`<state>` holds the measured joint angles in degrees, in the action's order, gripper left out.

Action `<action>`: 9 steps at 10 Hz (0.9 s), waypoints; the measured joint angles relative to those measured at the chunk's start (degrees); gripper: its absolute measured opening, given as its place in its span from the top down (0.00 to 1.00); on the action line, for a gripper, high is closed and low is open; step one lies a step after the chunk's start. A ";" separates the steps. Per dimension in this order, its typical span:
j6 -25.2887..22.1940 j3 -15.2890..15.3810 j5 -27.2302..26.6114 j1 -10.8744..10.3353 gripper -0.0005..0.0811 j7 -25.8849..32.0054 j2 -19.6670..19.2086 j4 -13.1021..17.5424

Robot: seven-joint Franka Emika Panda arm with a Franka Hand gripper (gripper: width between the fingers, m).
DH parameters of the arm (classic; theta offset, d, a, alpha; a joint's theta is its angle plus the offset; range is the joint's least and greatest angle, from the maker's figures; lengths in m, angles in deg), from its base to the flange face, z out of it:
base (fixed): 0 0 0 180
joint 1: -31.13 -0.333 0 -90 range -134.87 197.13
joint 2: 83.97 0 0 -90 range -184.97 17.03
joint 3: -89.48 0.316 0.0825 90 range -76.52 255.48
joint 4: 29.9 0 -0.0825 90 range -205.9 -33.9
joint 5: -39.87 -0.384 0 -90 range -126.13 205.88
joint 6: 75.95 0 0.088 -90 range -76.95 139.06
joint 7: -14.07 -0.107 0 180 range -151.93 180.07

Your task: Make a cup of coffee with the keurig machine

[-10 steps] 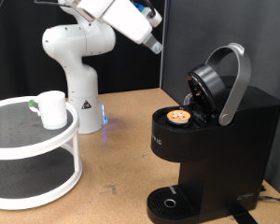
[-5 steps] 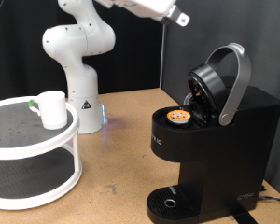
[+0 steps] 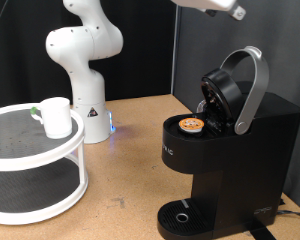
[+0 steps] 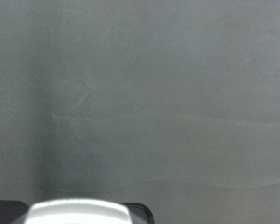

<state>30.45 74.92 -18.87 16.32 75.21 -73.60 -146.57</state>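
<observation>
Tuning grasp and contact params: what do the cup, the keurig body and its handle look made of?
Cup: looks like glazed white ceramic, smooth and opaque.
Keurig machine: looks like matte black plastic, dull with soft highlights.
Its arched handle: silver-grey with a satin sheen; painted plastic or metal, can't tell which.
Pod in the open chamber: its orange printed top looks like foil.

White cup [image 3: 56, 116] upright on the shelf; black keurig machine [image 3: 225, 150] lid open.
</observation>
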 joint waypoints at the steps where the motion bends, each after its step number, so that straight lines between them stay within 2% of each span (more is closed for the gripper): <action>1: 0.79 1.28 0.28 -0.34 0.01 -0.91 -0.39 0.68; 6: 5.74 7.26 1.09 -2.29 0.01 -4.27 -2.11 2.91; 9: 9.08 10.78 3.57 -3.36 0.01 -7.88 -3.81 3.93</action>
<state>39.53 85.70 -15.30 12.96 67.34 -77.41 -142.64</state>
